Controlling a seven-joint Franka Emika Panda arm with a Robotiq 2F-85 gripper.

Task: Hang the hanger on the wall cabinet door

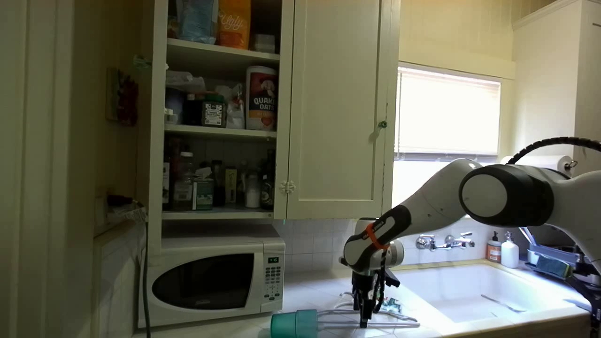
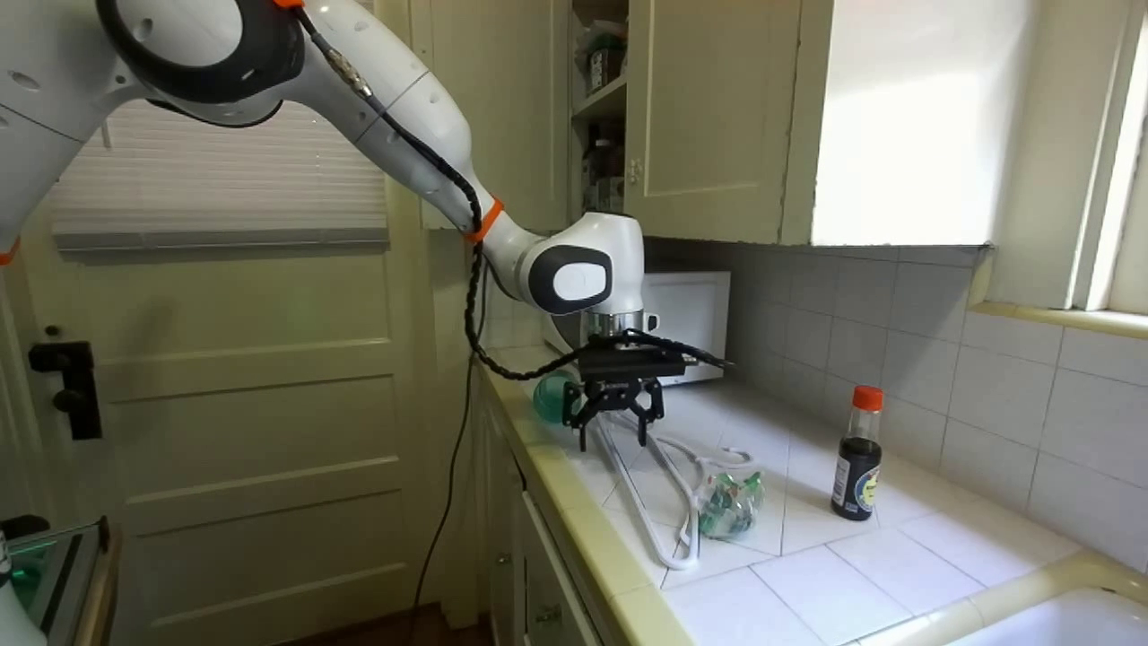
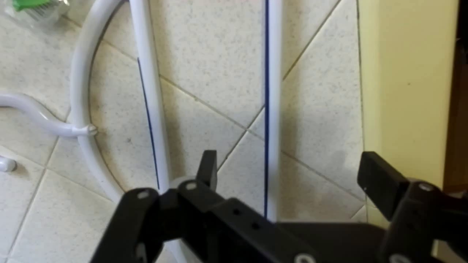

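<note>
The hanger is thin, whitish and triangular and lies flat on the counter, in both exterior views (image 1: 392, 324) (image 2: 679, 563). In the wrist view its long straight bar (image 3: 274, 109) runs between my fingers, and its curved neck and hook lie to the left. My gripper (image 1: 359, 317) (image 2: 613, 444) points down over the hanger. It is open (image 3: 287, 164), with the bar in the gap, apart from both fingers. I cannot tell whether the fingertips are at the bar's height. The cream wall cabinet door (image 1: 338, 108) (image 2: 717, 117) looks closed, with a small round knob (image 1: 382, 124).
A teal cup (image 1: 296, 324) (image 2: 554, 397) lies on its side by the hanger's far end. A clear bag with green items (image 2: 731, 504) lies beside the hanger. A red-capped bottle (image 2: 856, 475) is further back. The microwave (image 1: 211, 281), open shelves (image 1: 220, 129) and sink (image 1: 469, 267) surround the counter.
</note>
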